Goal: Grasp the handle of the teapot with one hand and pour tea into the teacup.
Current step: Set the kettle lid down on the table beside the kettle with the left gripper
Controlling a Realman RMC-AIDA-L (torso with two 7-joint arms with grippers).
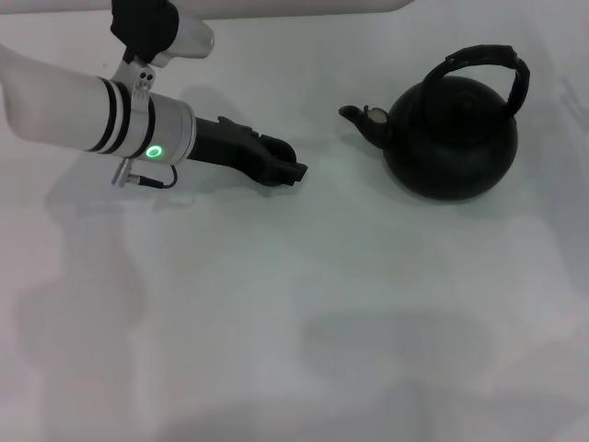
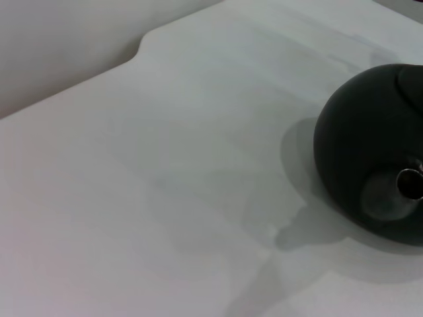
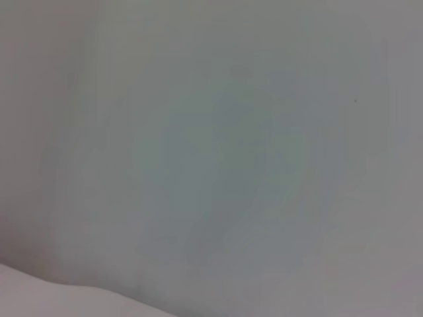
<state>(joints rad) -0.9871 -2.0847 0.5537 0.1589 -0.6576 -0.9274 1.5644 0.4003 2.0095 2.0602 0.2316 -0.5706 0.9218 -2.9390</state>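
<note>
Over the table's point(image 1: 276, 304) far left part, the left gripper point(image 1: 287, 171) reaches toward the teapot point(image 1: 451, 138) — whether its fingers are spread, I cannot tell. Well apart, near the far right edge, the teapot stands upright, spout point(image 1: 354, 115) pointing back at the gripper — handle point(image 1: 488, 60) arched overhead.
</note>
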